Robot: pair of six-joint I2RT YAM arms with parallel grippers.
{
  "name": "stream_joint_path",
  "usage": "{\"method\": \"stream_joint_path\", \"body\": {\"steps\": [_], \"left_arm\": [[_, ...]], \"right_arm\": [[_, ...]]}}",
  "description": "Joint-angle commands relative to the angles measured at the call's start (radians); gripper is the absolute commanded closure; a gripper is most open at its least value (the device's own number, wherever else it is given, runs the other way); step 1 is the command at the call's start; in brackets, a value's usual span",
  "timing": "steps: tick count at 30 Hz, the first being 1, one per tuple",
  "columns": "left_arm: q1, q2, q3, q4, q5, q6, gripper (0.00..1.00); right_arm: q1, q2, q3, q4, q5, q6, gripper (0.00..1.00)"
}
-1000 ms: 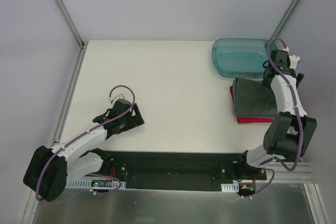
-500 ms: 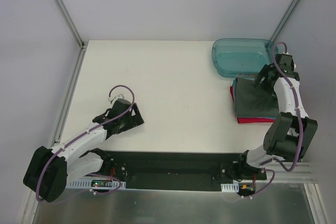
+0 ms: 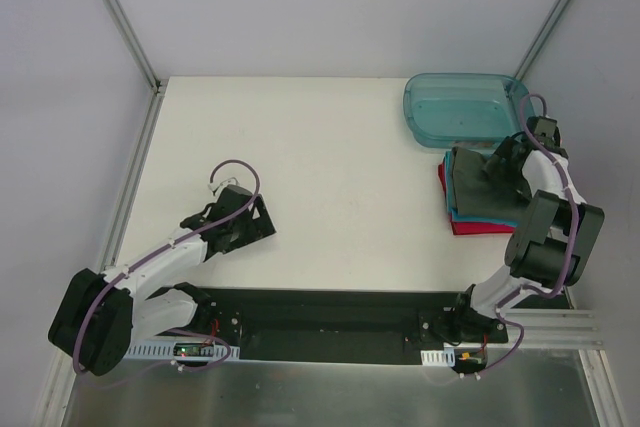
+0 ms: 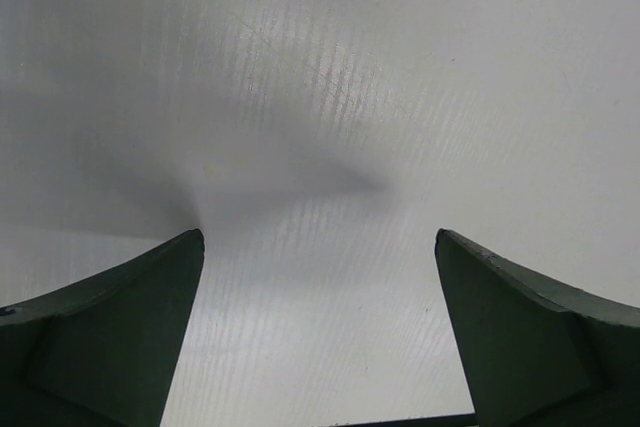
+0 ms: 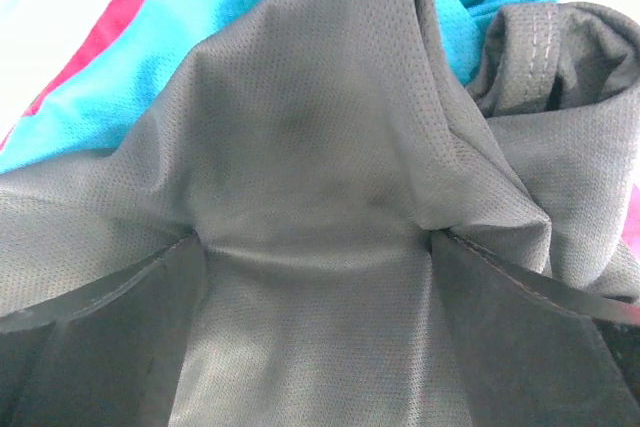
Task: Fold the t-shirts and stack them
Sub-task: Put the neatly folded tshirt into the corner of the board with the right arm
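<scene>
T-shirts point(image 3: 472, 209) lie in one pile at the right side of the white table point(image 3: 330, 157), just in front of a see-through teal tub point(image 3: 450, 107). The grey shirt point(image 3: 475, 187) is on top, loosely bunched with a hemmed edge rumpled up at one side. A teal shirt point(image 5: 110, 97) shows under it, and a red shirt point(image 3: 475, 229) sticks out at the bottom along the near and left edges.

The right gripper point(image 3: 497, 162) is down over the far right part of the pile. In the right wrist view its jaws stand wide apart with nothing pinched. Grey cloth fills the space between the two fingers point(image 5: 100, 347), which seem to press against the fabric, though the close view makes that hard to judge.

The left gripper point(image 3: 262, 222) is well apart from the pile, low over the bare table on the left side. Its jaws are also spread wide and hold nothing. The left wrist view shows only the white surface and a soft shadow between its fingers point(image 4: 110, 337).
</scene>
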Motion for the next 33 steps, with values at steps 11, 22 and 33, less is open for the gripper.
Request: {"method": "stream_joint_path", "body": {"steps": [11,22,33], "left_arm": [[0.013,-0.072,-0.005,-0.013,0.023,0.018,0.01],[0.013,-0.103,-0.017,-0.013,0.037,0.015,0.01],[0.013,-0.15,-0.03,-0.017,0.063,0.026,0.01]], "right_arm": [[-0.007,-0.32,-0.037,-0.059,0.045,0.031,0.04],[-0.075,-0.37,-0.188,-0.037,0.013,0.076,0.04],[-0.092,-0.48,-0.217,-0.016,-0.002,0.067,0.04]]}}
